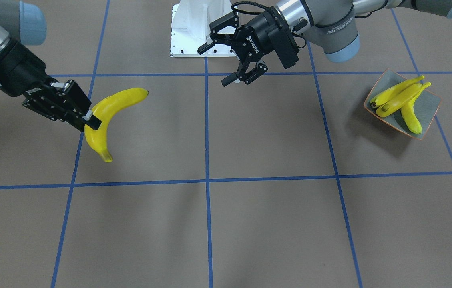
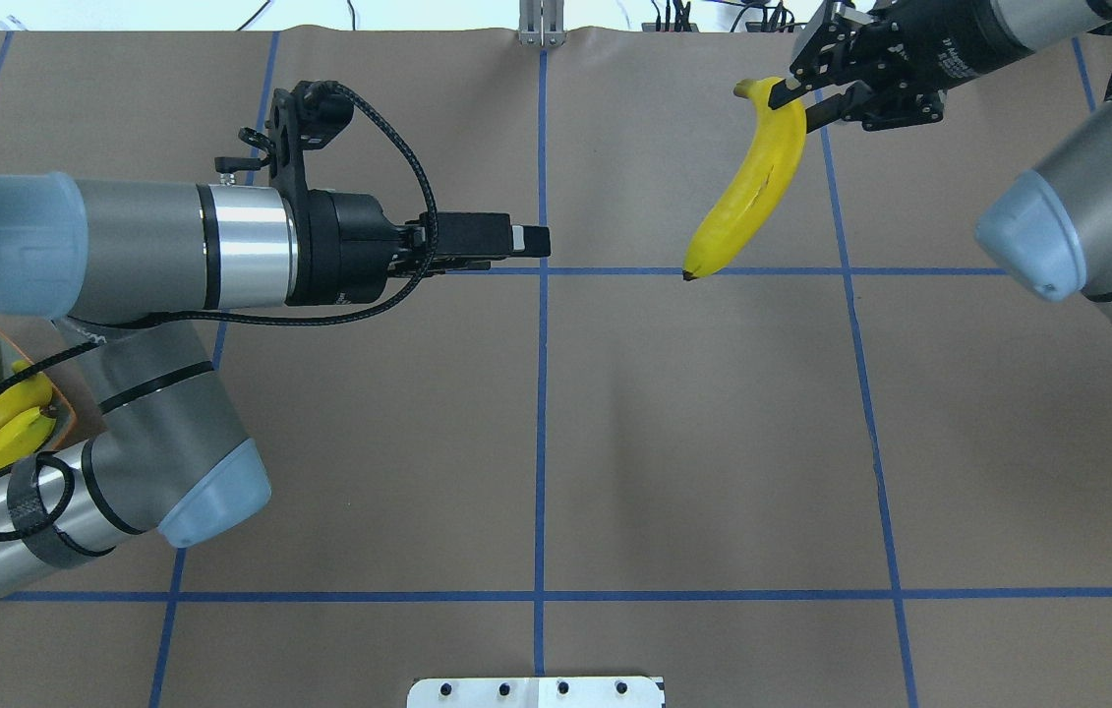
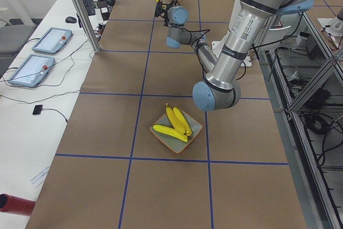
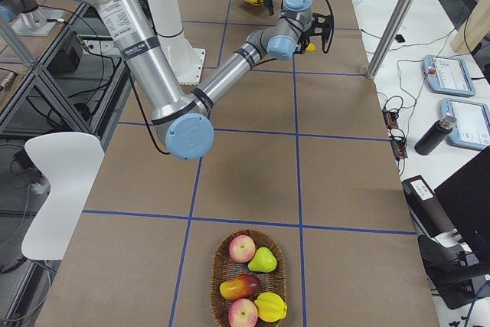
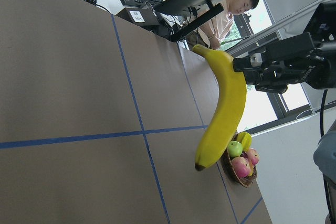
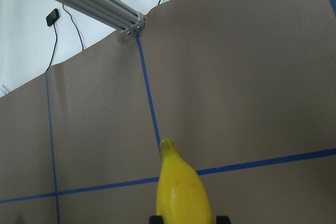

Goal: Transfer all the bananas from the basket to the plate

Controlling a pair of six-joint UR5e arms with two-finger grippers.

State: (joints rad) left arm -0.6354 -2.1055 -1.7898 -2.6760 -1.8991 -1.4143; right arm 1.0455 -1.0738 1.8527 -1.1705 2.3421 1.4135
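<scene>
- Right now I'm on the last banana (image 1: 108,110). The right claw (image 1: 90,120) is clamped on it near one end, and it hangs clear of the table (image 1: 249,224) at about 9 o'clock in the front-facing view.
- Three bananas (image 1: 399,98) already lie in the plate (image 1: 429,110), at about 3 o'clock in that view and well apart from the held one.
- The left claw (image 1: 212,67) sits near 12 o'clock, empty, with its fingers spread and turned toward the held banana.
- My read is that a hand-over comes next, since the plate is on the left arm's side.
- For that I'd carry the free length of the banana between the left fingers and close them on it. Only then would I let go with the right.
- The grip is far out toward the end, so I'd move slowly; the long free part could swing or slip.
- From overhead, the left arm covers much of the plate and the frame edge cuts off the rest.
- The basket (image 4: 217,273) shows only in the side and left wrist views. I can make out no banana among its fruit, though one yellow piece is too small to name.
- The right wrist view shows only the banana's tip; its fingers fall off the bottom edge.
- I can't tell how high the banana hangs above the table.
</scene>
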